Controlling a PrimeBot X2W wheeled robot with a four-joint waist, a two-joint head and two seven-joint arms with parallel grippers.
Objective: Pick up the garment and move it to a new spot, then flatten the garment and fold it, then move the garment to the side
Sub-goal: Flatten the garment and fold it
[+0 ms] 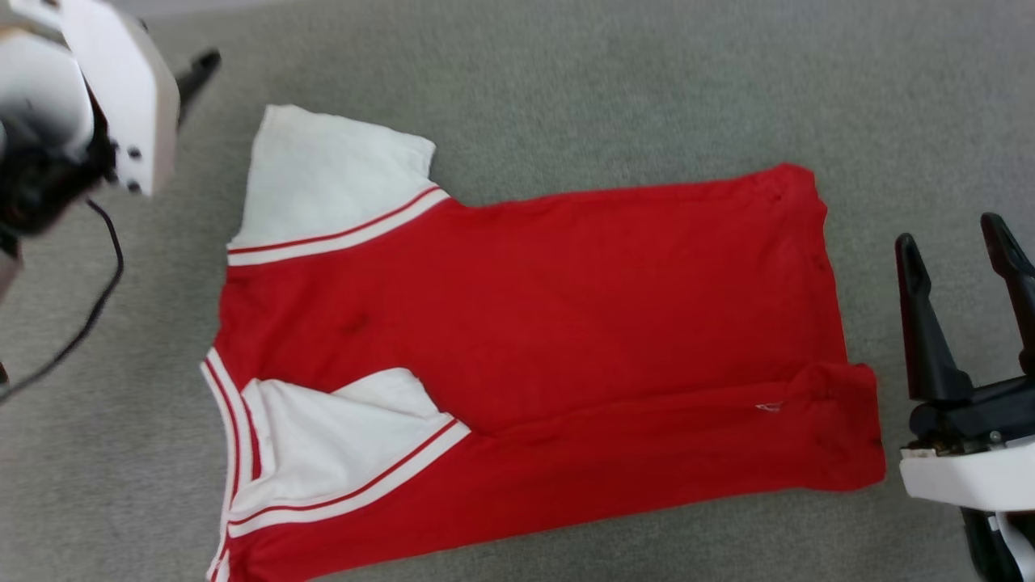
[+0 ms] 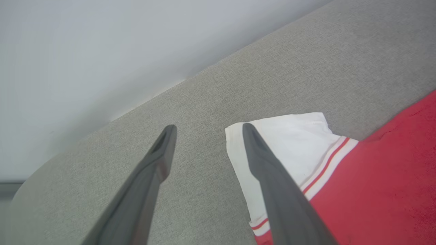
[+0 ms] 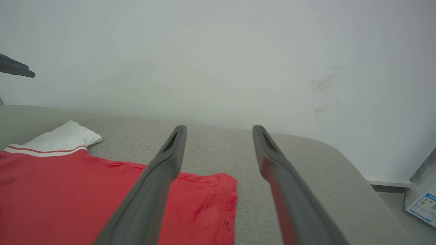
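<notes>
Garment flat on the grey pad, long axis across it: collar and white sleeves toward the robot's left, hem toward its right, near side folded over with one sleeve on the red. Bare pad between garment and wall, more past the hem up to the rounded far-right corner. Beyond that corner, a box. Left jaws spread wide, empty, by the far sleeve's corner; right jaws likewise, just past the hem.
</notes>
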